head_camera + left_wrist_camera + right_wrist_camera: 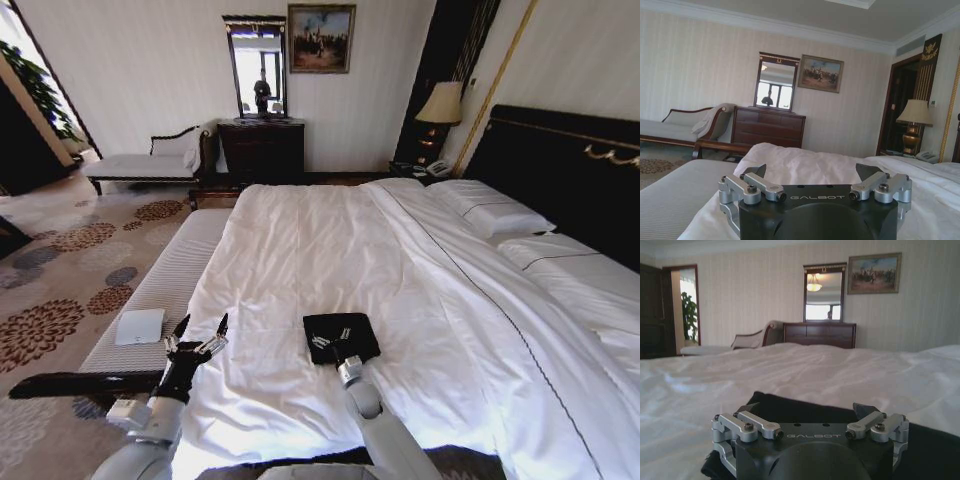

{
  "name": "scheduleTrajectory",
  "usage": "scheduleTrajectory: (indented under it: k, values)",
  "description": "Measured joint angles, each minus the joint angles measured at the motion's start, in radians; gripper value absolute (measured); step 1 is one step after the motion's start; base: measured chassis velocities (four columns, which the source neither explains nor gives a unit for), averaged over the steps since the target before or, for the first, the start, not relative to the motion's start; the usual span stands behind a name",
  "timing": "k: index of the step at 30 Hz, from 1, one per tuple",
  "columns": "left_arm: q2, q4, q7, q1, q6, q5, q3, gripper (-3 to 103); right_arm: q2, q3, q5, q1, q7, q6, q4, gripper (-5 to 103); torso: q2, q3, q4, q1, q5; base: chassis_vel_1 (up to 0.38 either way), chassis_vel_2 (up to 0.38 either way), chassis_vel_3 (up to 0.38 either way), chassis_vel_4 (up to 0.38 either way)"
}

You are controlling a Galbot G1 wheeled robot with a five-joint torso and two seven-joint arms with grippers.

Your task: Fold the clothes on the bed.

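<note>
One T-shirt (341, 337), one bed (330, 240), two grippers, two pillows (490, 208).

"GALBOT" stands on the left end effector (810, 172) housing and on the right end effector (807, 410) housing; the shirt (340, 336) print is unreadable.

Left gripper (812, 176), fingers spread apart with nothing between them, sits low over the white bed (805, 160); beyond the bed: dark dresser (768, 127) under mirror (776, 81), chaise (685, 125) beside it, lamp (914, 122) toward the doorway.
</note>
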Motion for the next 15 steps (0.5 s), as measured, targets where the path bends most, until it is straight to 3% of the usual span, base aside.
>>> scheduleTrajectory:
  k: [5,11,15]
  values:
    - [0.000,0.000,0.000,0.000,0.000,0.000,0.000,100,-0.023,0.077,0.008,-0.078,-0.022,0.074,0.070,100,0.000,0.000,-0.0001,0.000,-0.0001,0.000,0.000,0.000,0.000]
    - [0.000,0.000,0.000,0.000,0.000,0.000,0.000,100,-0.046,0.291,-0.021,-0.234,-0.055,0.138,0.198,100,0.000,0.000,-0.0004,0.000,0.0001,0.000,0.000,0.000,0.000]
    - [0.000,0.000,0.000,0.000,0.000,0.000,0.000,100,-0.046,0.406,0.005,-0.331,-0.052,0.143,0.293,100,0.000,0.000,-0.0003,0.000,0.0001,0.000,0.000,0.000,0.000]
